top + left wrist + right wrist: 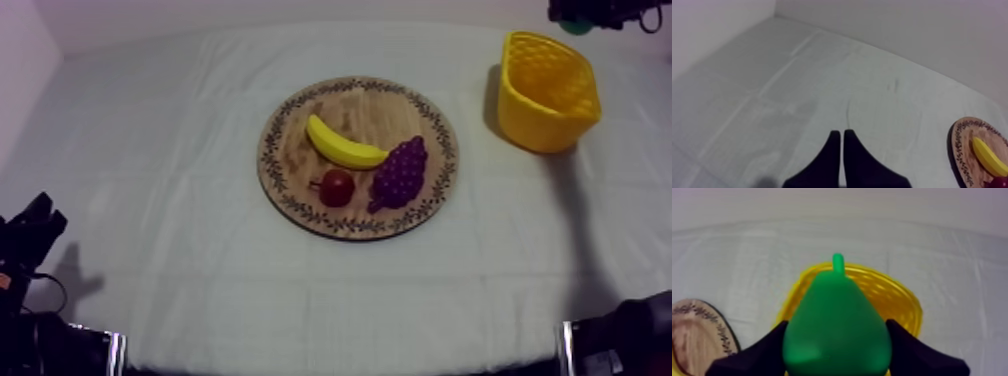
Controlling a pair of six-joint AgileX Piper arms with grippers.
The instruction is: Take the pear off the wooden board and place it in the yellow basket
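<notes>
The smooth green toy pear (834,313) hangs stalk-up in my right end effector (837,340). Its two black fingers (757,355) are clamped on the pear's wide lower half, one on each side. From the right wrist view the pear sits directly over the yellow basket (899,300), a lattice-walled plastic one, whose rim rings the fruit behind it. From above, the basket stands at the far right of the worktop (180,250), well apart from the board, and my right arm reaches in at the upper right just beyond it.

The round wooden board (300,130), with its dark leaf-pattern rim, lies in the middle of the grey-white cloth. On it lie a yellow toy banana (343,148), a purple bunch of grapes (400,172) just beside the banana's near end, and a small red fruit (336,187) just beside the grapes. The cloth between the board and the basket is bare.

My left end effector (839,142) rests low at the near left side of the worktop. Its fingers lie together as a narrow wedge, gripping nothing, with the board's edge and the banana off to one side of it.
</notes>
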